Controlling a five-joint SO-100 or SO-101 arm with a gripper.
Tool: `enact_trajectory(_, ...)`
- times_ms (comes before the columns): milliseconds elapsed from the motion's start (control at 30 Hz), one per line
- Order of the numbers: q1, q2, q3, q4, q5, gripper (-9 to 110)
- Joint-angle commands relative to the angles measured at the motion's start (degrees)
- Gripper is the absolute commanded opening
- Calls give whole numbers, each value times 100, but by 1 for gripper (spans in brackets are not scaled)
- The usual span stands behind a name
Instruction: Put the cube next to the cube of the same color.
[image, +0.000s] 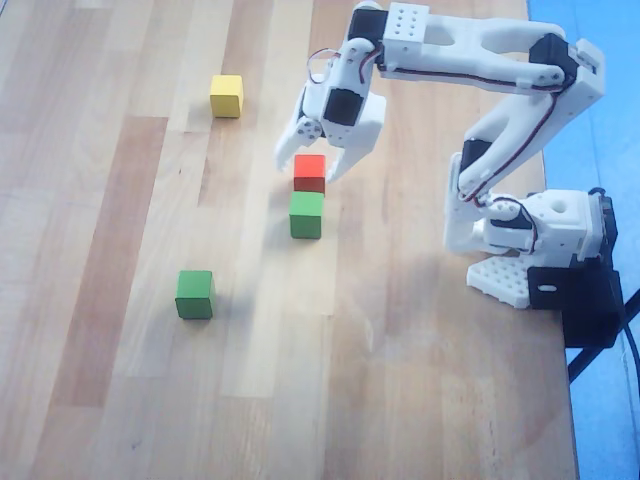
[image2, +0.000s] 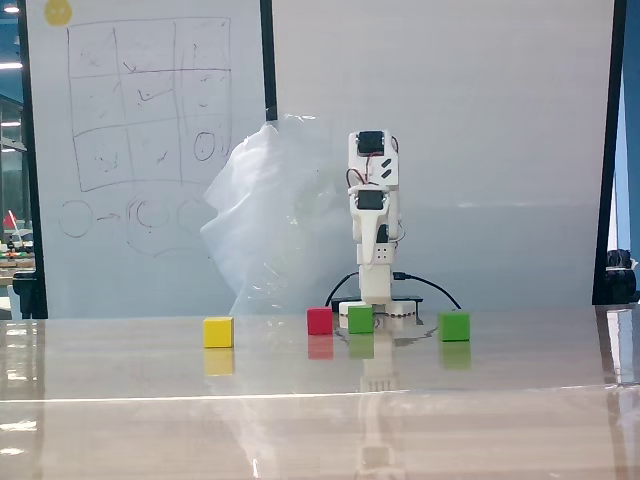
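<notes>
arm (image: 480, 60): white 3d-printed plastic links, boxy with rounded edges. black servo blocks set into the joints. thin red and dark cables run along the links and loop near the wrist. a grid of small holes dots the top bracket. white base (image: 520, 235) with a perforated foot, black clamp beside it. end effector (image: 318, 165): two white tapered fingers.

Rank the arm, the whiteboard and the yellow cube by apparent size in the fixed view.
1. whiteboard
2. arm
3. yellow cube
The whiteboard stands farther back yet looks largest, so this order seems safe.
</notes>
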Motion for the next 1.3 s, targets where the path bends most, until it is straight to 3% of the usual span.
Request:
enact_trajectory(0, 141, -79, -483, -53, -70, 31)
enact_trajectory(1067, 220, -3059, -650, -1441, -167, 25)
enact_trajectory(1267, 149, -3015, -650, -1494, -1002, 8)
